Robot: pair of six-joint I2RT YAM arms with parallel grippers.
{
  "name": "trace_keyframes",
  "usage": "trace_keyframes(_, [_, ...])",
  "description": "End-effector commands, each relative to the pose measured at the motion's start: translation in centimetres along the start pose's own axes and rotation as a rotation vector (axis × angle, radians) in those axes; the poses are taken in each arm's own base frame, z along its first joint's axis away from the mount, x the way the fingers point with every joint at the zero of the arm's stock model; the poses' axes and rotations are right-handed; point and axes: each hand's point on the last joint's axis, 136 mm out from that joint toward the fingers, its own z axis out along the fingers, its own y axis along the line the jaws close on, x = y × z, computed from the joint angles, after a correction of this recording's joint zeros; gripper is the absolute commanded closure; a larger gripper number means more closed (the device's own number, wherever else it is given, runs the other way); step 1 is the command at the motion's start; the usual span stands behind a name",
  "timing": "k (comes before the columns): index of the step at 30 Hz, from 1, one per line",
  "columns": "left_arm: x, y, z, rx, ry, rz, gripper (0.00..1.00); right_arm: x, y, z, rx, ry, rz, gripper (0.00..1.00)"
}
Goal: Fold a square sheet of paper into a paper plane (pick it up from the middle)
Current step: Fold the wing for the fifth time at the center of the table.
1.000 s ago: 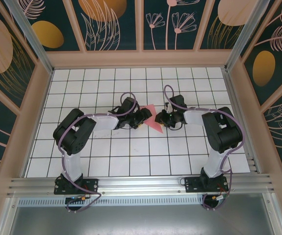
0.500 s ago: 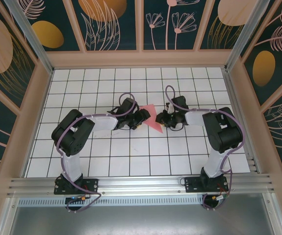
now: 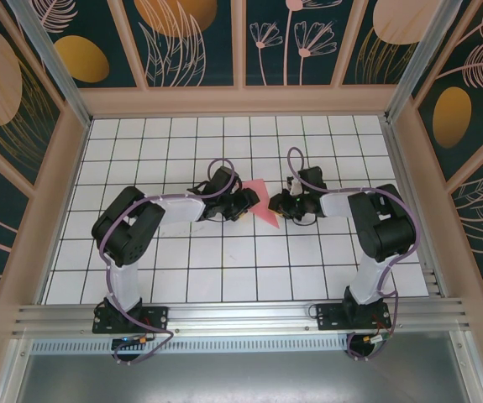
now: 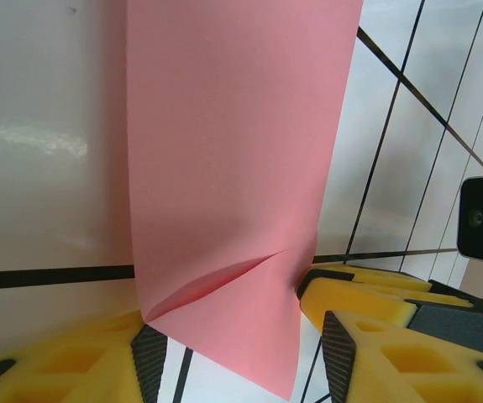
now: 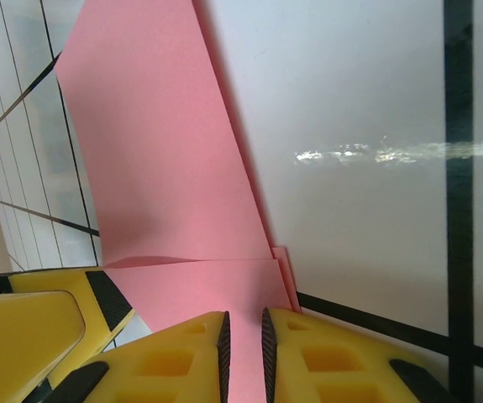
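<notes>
- My left gripper (image 3: 243, 204) and right gripper (image 3: 276, 204) face each other near the middle of the table (image 3: 224, 260), both low over the white grid.
- The paper (image 3: 259, 208) sits between them. From above it shows as a pink shape, wider toward the far wall and narrowing to a point on the near side.
- Through my left wrist camera, the paper runs as a flat pink band away from me across the tiles. A slanting buckle crosses it just above my fingers (image 4: 65, 365).
- My left jaws stand apart. The lower end of the paper hangs loosely in the gap, with one edge beside the left pad and the other just beside the tip of the right finger. I am not pinching it on this side.
- Through my right wrist camera, my two yellow fingers (image 5: 174, 365) are drawn almost together, with a thin strip of the paper showing through the gap between their black pads. This hand is not grasping the paper.
- Beyond those fingers the paper spreads out over the table in folded layers. One straight fold line runs across it close to my fingers, and a small corner of a lower layer peeks out at its right edge.
- A streak of glare lies on the bare tile to the right of the paper.
</notes>
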Motion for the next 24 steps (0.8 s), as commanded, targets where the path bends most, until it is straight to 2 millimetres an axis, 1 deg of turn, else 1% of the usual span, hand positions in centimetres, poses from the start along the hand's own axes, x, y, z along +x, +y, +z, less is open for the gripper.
trace_keyframes(1, [0.4, -0.5, 0.8, 0.016, 0.027, -0.005, 0.49, 3.5, -4.8, 0.1, 0.134, 0.095, 0.119, 0.78])
trace_keyframes(4, [0.4, -0.7, 1.0, 0.027, 0.032, -0.008, 0.54, 3.4, -4.5, 0.0, 0.115, 0.089, 0.104, 0.77])
trace_keyframes(7, [0.2, -0.7, 1.0, 0.032, 0.021, -0.011, 0.64, 3.0, -3.4, -0.4, 0.075, 0.068, 0.065, 0.75])
trace_keyframes(9, [0.1, -0.6, 0.9, 0.035, 0.008, -0.012, 0.73, 2.1, -2.3, -0.9, 0.05, 0.03, 0.02, 0.7])
trace_keyframes(12, [-0.2, -0.6, 0.7, 0.042, -0.012, -0.011, 0.87, 0.3, -0.2, -2.0, 0.023, -0.041, -0.06, 0.6])
trace_keyframes(15, [-0.5, -0.8, 0.0, 0.041, -0.044, -0.009, 1.0, -1.4, 2.0, -3.4, -0.011, -0.12, -0.157, 0.55])
trace_keyframes(18, [-0.9, -0.8, -0.9, 0.037, -0.075, -0.007, 1.0, -1.7, 4.5, -4.6, -0.021, -0.197, -0.309, 0.47])
trace_keyframes(20, [-0.9, -0.8, -1.5, 0.032, -0.082, -0.008, 1.0, -1.5, 5.6, -4.8, -0.005, -0.223, -0.393, 0.45])
trace_keyframes(24, [-0.9, -0.7, -2.6, 0.036, -0.099, -0.024, 1.0, -1.0, 6.2, -4.3, 0.1, -0.293, -0.558, 0.45])
